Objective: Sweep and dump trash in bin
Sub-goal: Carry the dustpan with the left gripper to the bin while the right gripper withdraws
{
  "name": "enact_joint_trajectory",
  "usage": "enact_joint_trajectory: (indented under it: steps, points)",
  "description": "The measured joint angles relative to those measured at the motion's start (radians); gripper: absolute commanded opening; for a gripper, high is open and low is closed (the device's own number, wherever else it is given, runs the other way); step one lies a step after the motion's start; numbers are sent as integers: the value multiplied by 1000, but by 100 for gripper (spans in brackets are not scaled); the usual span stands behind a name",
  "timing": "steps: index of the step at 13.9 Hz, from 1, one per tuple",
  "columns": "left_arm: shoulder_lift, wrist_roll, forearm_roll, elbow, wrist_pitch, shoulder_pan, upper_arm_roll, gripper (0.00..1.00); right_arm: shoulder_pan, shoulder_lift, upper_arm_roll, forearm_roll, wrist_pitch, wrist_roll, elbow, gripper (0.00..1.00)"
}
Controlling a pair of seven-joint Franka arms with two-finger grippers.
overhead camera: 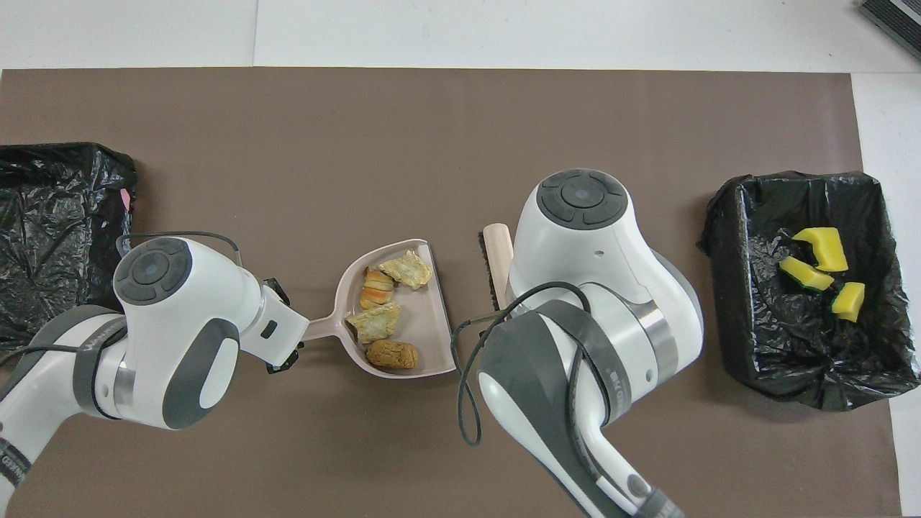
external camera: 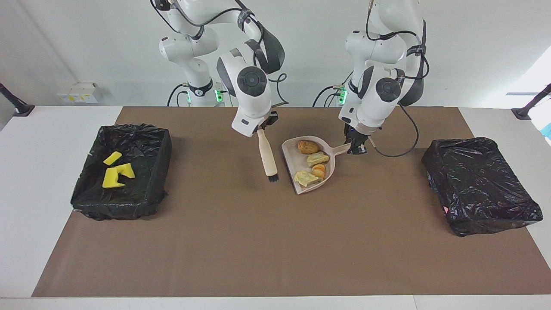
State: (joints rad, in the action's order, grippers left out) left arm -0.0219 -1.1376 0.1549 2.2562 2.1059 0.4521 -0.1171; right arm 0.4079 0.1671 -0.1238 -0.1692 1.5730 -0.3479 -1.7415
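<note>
Four tan bread-like lumps of trash (external camera: 313, 165) (overhead camera: 385, 309) lie in the beige dustpan (external camera: 295, 161) (overhead camera: 426, 320) at mid-mat. My left gripper (external camera: 356, 148) (overhead camera: 284, 347) is shut on the dustpan's handle. My right gripper (external camera: 262, 126) is shut on the handle of the beige brush (external camera: 267, 156) (overhead camera: 497, 252) and holds it raised, bristles down, beside the pan toward the right arm's end. In the overhead view the right arm hides this gripper. Three yellow sponge bits (external camera: 115, 172) (overhead camera: 820, 267) lie in the black-lined bin (external camera: 153, 172) (overhead camera: 748, 288) at the right arm's end.
A second black-lined bin (external camera: 480, 185) (overhead camera: 57, 230) stands at the left arm's end of the brown mat, with no trash visible in it. A cable loops from the left wrist beside the dustpan handle.
</note>
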Motion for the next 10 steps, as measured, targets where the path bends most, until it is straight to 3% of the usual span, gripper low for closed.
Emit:
enact_joint_trajectory:
  steps: [6, 10]
  points:
    - [14, -286, 166, -19, -1, -134, -2, 0, 174, -157, -15, -4, 237, -290, -294, 0]
    - [65, -426, 204, -150, -133, -259, -3, 0, 329, -150, -16, -7, 391, -436, -392, 0]
